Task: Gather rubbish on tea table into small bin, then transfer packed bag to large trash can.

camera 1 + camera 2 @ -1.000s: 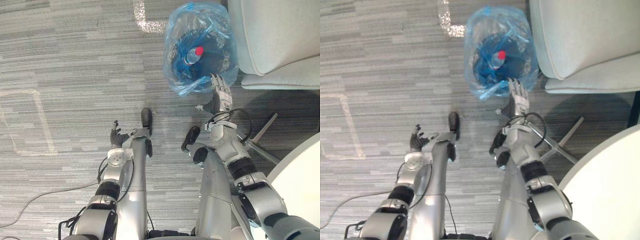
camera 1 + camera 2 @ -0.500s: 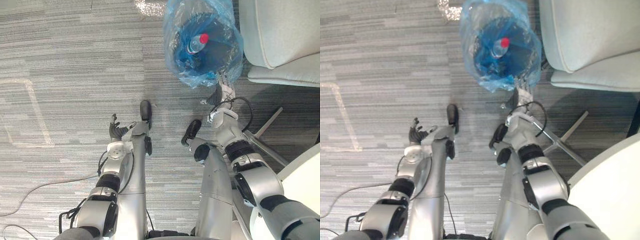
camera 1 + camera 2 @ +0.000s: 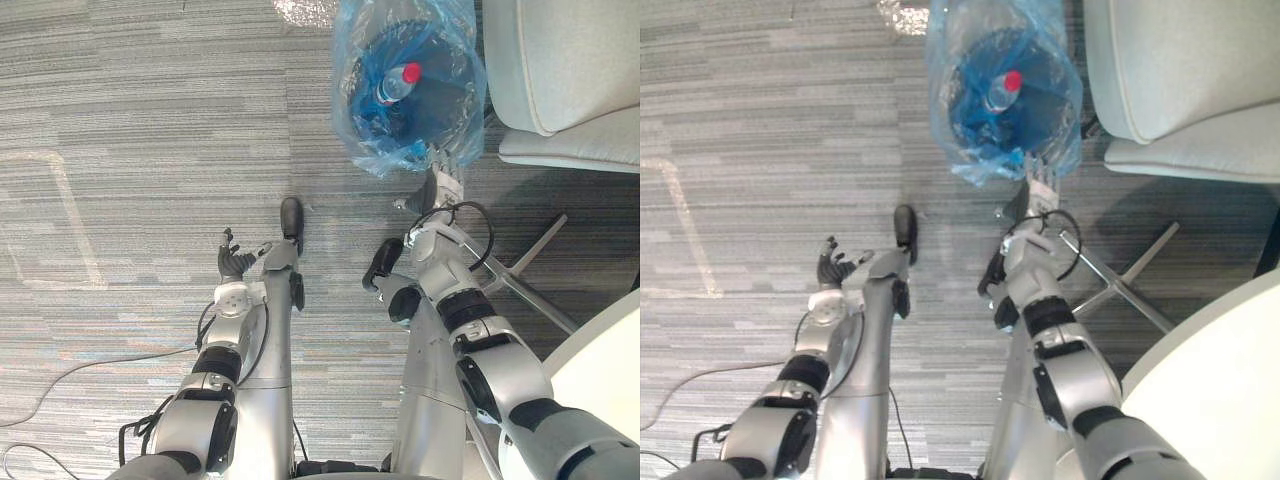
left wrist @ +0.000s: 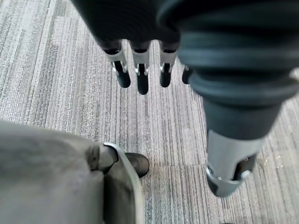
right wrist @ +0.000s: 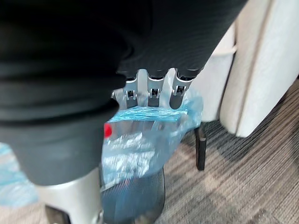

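Observation:
A small dark bin lined with a blue plastic bag (image 3: 362,120) stands on the carpet ahead of me. A clear bottle with a red cap (image 3: 397,84) lies inside it. My right hand (image 3: 447,180) reaches up to the bag's near rim. Its fingers (image 5: 154,91) are straight, with their tips against the blue plastic (image 5: 140,140). The bottle's red cap (image 5: 108,130) shows through the bag there. My left hand (image 3: 232,265) hangs low over the carpet, well apart from the bin. Its fingers (image 4: 140,77) are relaxed and hold nothing.
A pale upholstered armchair (image 3: 570,60) stands just right of the bin, almost touching it. Thin metal chair legs (image 3: 530,262) splay over the carpet near my right arm. A white round table edge (image 3: 612,350) sits lower right. Pale tape lines (image 3: 60,215) mark the carpet at left.
The camera has shifted a little. My right hand has sunk a little, its fingertips still at the bag's rim. The left hand stays as it was.

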`<state>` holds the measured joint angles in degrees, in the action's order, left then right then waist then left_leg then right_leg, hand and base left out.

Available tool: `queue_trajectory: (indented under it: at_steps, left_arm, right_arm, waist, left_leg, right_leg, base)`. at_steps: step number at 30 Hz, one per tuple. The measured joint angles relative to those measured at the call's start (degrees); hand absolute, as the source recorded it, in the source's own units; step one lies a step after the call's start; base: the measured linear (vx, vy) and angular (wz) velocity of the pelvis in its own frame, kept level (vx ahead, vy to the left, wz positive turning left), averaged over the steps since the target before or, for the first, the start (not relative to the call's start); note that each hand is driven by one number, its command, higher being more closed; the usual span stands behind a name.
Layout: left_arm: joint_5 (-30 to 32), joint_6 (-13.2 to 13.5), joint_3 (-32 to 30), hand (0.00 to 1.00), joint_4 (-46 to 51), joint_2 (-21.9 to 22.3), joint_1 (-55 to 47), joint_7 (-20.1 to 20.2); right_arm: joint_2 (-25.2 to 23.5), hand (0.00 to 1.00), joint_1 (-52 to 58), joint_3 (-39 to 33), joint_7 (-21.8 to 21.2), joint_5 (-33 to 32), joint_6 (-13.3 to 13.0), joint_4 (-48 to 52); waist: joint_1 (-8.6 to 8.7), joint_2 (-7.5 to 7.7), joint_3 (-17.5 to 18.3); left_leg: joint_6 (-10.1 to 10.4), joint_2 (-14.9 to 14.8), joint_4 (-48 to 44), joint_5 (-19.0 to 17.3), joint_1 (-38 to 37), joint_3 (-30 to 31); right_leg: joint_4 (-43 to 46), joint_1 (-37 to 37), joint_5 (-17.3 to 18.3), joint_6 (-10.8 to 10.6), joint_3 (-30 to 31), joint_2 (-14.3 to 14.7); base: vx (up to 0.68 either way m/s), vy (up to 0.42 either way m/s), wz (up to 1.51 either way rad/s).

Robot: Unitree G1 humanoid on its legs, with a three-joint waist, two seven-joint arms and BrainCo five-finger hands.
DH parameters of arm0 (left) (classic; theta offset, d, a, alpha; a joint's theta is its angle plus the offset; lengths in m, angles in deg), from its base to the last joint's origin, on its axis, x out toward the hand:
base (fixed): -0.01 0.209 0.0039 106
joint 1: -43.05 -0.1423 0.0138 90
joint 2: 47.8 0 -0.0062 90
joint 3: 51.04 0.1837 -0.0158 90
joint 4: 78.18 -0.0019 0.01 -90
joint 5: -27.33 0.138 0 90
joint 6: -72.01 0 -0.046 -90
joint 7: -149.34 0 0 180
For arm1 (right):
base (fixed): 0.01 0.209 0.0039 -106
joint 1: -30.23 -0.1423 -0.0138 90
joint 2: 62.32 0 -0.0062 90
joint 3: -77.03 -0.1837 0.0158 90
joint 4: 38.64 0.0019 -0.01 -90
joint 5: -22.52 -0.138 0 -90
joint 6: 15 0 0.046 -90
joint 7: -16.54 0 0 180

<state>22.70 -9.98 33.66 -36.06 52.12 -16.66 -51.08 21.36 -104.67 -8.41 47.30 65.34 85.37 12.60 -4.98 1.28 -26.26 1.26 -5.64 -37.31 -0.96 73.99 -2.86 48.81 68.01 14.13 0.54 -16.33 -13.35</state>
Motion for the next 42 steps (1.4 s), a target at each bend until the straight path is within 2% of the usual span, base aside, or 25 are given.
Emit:
queue_trajectory:
  at_steps: [6, 10, 18, 28, 33, 34, 38, 42]
  left_arm:
    - [0.0, 0.0, -0.4, 0.00, 0.1, 0.0, 0.0, -0.7]
    - [0.1, 0.0, -0.5, 0.00, 0.1, 0.0, 0.0, -0.7]
    - [0.0, 0.0, -0.5, 0.00, 0.0, 0.0, 0.0, -0.7]
    - [-1.8, 0.5, -0.5, 0.00, 1.2, 0.0, 0.1, -0.7]
    - [-2.4, 0.7, -0.4, 0.00, 1.2, 0.1, 0.4, -0.6]
    - [-2.4, 0.7, -0.4, 0.00, 1.2, 0.0, 0.4, -0.6]
    - [-2.8, 1.0, 0.1, 0.00, 1.5, -0.2, 0.5, -0.4]
    - [-2.5, 1.8, 3.8, 0.00, 7.6, -1.2, -2.9, -0.4]
  right_arm:
    - [-0.7, 0.00, 2.8, 0.0, 3.1, 0.1, -0.2, 4.7]
    - [-0.6, 0.00, 3.2, 0.0, 3.7, 2.2, -0.2, 6.7]
    - [-0.6, 0.00, 1.6, 0.1, 3.5, 2.2, 0.0, 6.3]
    - [0.4, 0.00, -5.6, 0.1, -0.6, 0.9, 0.9, -1.2]
    - [0.4, 0.00, -8.2, 0.6, -4.5, -1.4, -0.3, -6.6]
    - [0.4, 1.00, -8.7, 0.9, -4.9, -1.6, -0.7, -7.3]
    - [0.4, 1.00, -9.2, 2.5, -7.7, -2.9, -1.8, -9.9]
    - [0.4, 1.00, -8.9, 3.1, -7.4, -5.2, -3.4, -9.8]
  waist:
    - [0.13, 0.00, 0.0]
    - [0.13, -0.01, 0.0]
    - [0.04, 0.00, 0.0]
    - [0.05, -0.04, 0.1]
    - [0.03, -0.05, 0.1]
    - [0.05, -0.06, 0.1]
    - [0.02, -0.08, 0.1]
    - [-0.04, -0.14, 0.3]
  left_leg:
    - [0.2, -0.4, 0.0, 0.1, -0.1, -0.1]
    - [0.4, -0.5, 0.2, -0.2, -0.2, -0.1]
    - [0.6, -0.3, 0.9, -0.1, -0.1, -0.1]
    - [1.2, 0.3, 0.9, 0.7, 2.2, 1.1]
    - [1.2, 0.6, -0.1, 0.4, 2.8, 1.8]
    - [1.2, 0.5, -0.1, 0.4, 2.9, 1.8]
    - [1.3, 0.7, -1.0, 0.3, 3.3, 2.0]
    - [1.3, 0.8, -1.8, 0.4, 4.3, 2.4]
  right_leg:
    - [0.0, 0.0, 0.0, 0.1, 0.1, 0.3]
    - [0.0, 0.0, -0.1, 0.1, 0.1, 0.4]
    - [-0.3, 0.3, 0.0, 0.2, -0.1, 0.3]
    - [1.2, 2.4, 1.1, 0.8, -0.5, -0.1]
    - [3.1, 2.9, 2.3, 0.8, -0.5, -0.4]
    - [3.1, 3.0, 2.3, 0.8, -0.5, -0.4]
    - [4.3, 3.3, 2.7, 1.0, -0.6, -0.7]
    - [5.1, 4.1, 2.9, 1.3, -0.7, -0.9]
  base:
    - [-0.03, -0.009, -0.02]
    - [-0.04, -0.008, -0.01]
    - [-0.02, -0.004, 0.01]
    - [-0.02, -0.011, 0.07]
    - [-0.05, -0.018, 0.08]
    - [-0.05, -0.012, 0.00]
    - [-0.05, -0.007, 0.03]
    - [-0.05, -0.003, 0.04]
